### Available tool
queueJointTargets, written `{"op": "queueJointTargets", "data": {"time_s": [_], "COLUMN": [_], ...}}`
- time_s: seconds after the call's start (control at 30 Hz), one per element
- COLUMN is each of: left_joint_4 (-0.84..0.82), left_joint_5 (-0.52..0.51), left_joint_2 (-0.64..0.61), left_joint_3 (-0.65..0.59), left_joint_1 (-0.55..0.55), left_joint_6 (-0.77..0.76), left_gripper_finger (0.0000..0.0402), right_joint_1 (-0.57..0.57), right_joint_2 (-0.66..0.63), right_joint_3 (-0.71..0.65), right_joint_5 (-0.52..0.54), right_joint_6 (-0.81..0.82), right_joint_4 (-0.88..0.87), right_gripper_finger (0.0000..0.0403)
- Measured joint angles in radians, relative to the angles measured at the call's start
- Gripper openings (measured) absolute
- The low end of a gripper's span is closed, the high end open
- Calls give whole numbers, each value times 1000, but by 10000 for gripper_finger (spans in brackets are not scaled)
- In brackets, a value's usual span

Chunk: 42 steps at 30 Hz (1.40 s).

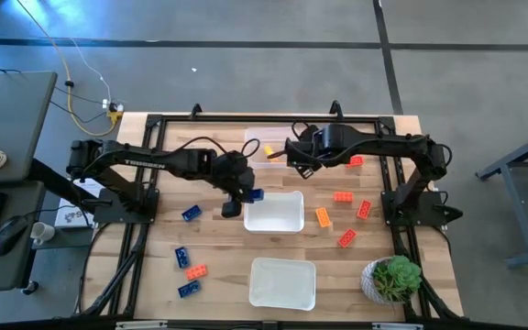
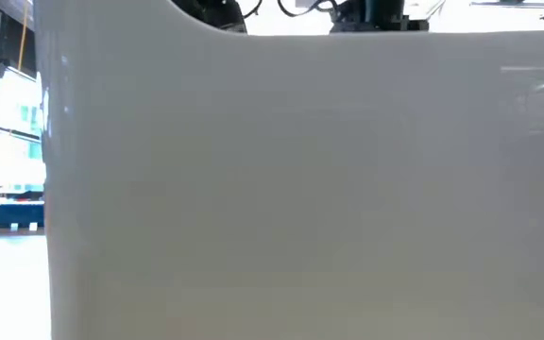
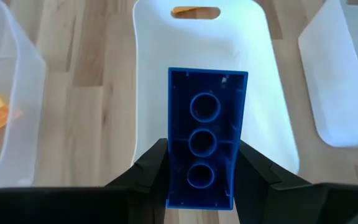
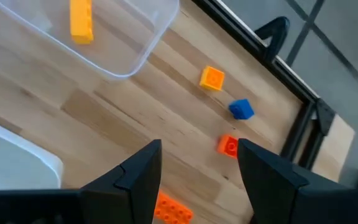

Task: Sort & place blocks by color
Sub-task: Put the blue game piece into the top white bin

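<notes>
White tub wall (image 2: 300,189) fills low view (blocks, table hidden); arms cropped.

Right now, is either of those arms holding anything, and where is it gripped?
The left gripper holds a blue brick, its fingers pinching the long sides near one end. The right gripper is open and holds nothing.

Blue block (image 3: 207,134), black end effector (image 3: 202,180), white tub (image 1: 274,213)

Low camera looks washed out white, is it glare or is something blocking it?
Low view: a pale tub wall fills the frame, blocking it, not glare. Left wrist view: sharp, the left gripper holding a blue block. High view: evenly lit, soft shadows.
</notes>
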Motion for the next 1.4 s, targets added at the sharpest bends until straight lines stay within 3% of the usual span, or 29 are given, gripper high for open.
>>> {"op": "queueJointTargets", "data": {"time_s": [0.17,0.4,0.93,1.17,1.4], "left_joint_4": [58,91,91,92,104], "left_joint_5": [10,101,116,104,103], "left_joint_2": [41,104,206,206,206], "left_joint_3": [0,0,0,0,0], "left_joint_1": [1,10,11,11,11], "left_joint_6": [16,14,35,42,23], "left_gripper_finger": [104,116,121,126,186], "right_joint_1": [14,61,280,319,297], "right_joint_2": [-5,-4,-4,-4,-3], "right_joint_3": [-54,-133,-311,-363,-375], "right_joint_5": [-57,-139,-355,-384,-369], "right_joint_6": [44,139,388,319,181], "right_joint_4": [4,0,1,0,0], "right_gripper_finger": [196,196,196,196,196]}}
